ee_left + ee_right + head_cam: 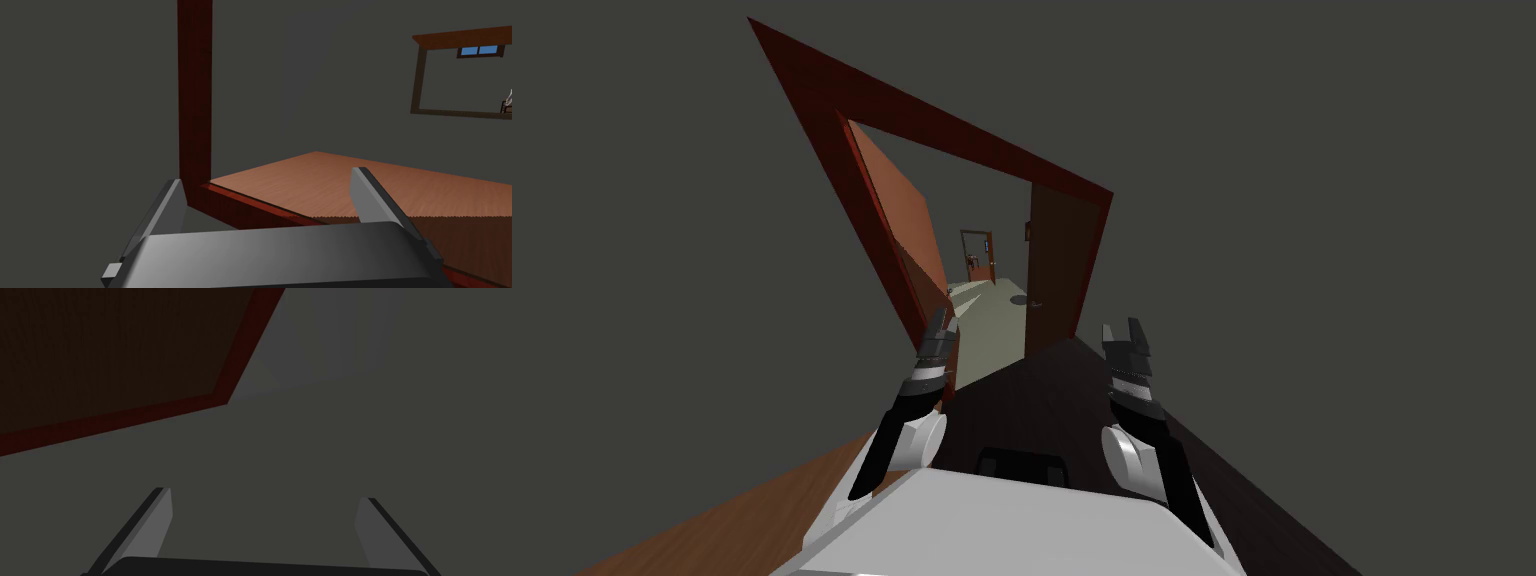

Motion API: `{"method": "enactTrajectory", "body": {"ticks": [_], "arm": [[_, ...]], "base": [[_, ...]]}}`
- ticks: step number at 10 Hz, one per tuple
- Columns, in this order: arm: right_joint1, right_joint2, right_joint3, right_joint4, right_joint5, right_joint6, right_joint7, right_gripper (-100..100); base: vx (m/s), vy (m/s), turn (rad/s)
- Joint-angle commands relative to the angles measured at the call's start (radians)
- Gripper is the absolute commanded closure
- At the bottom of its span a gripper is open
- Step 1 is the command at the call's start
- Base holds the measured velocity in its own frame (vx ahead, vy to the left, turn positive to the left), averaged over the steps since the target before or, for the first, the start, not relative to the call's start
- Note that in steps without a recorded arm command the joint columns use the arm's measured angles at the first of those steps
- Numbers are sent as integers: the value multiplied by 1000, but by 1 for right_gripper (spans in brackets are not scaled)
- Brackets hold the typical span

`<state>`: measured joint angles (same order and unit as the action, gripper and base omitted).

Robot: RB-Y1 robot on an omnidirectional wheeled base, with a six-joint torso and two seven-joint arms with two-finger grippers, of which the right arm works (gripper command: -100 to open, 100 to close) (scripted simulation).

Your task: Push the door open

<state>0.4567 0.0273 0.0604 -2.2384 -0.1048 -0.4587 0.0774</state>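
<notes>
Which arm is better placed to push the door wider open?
Left. The left gripper, open, is close to the orange-brown door, whose panel lies ahead in its wrist view. The right gripper, also open, faces grey wall beside the frame.

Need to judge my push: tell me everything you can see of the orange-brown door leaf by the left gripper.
The orange-brown door leaf is a flat, wood-grained panel hung at the left of the dark red frame, swung partly open away from me. The open left gripper is nearer its hinge side than its free edge; whether it touches, I cannot tell.
</notes>
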Motion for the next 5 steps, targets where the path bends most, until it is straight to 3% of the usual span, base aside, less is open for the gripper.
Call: {"method": "enactTrajectory", "body": {"ticks": [1,5], "arm": [[-14,-9,2,38,4,-8,-2,-100],[-38,-21,7,104,10,-21,-6,-100]], "base": [[73,-17,50],[102,-26,37]]}}
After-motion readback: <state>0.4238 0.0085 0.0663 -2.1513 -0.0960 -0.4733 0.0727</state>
